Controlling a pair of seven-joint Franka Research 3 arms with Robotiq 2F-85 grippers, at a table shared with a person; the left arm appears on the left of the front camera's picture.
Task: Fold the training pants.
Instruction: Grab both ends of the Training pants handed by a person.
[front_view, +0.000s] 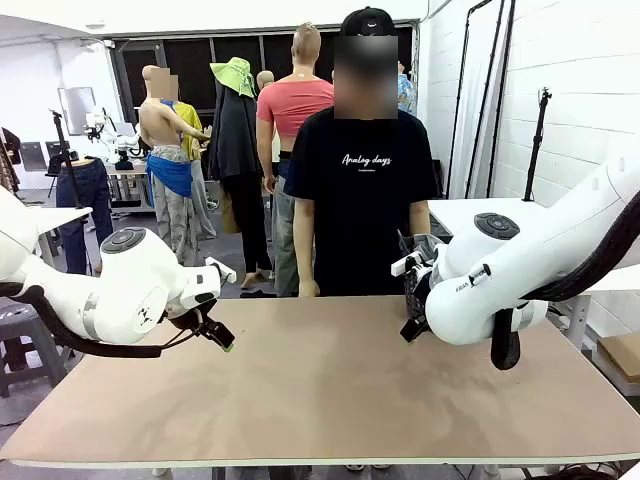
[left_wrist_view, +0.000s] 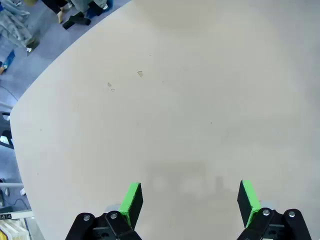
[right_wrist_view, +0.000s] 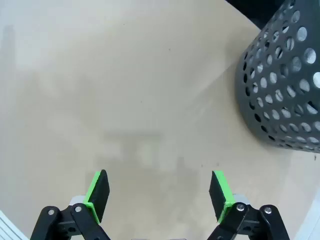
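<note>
Left gripper (front_view: 222, 338): you have it spread wide, with nothing between the green pads (left_wrist_view: 132, 200). It angles down over the left part of the table and hangs low above the board.
Right gripper (front_view: 410, 328): this one is spread wide too and holds nothing. From its wrist camera, the fingers frame plain tabletop with a faint shadow between them.
Table (front_view: 320, 400): a tan board. Your left wrist camera picks up a few small specks (left_wrist_view: 140, 74) on it, out ahead of the fingers.
Basket (right_wrist_view: 280, 90): a dark perforated basket stands on the table, near the right gripper but apart from it — up and to the right from that wrist camera.
Person (front_view: 360, 190): standing at the far side, about mid-table, in a black T-shirt with white print and with arms down.
Training pants: you cannot place them for certain — a grey bunched shape (front_view: 420, 245) sits just behind the right wrist, by the person's hip, and is too hidden to name.
</note>
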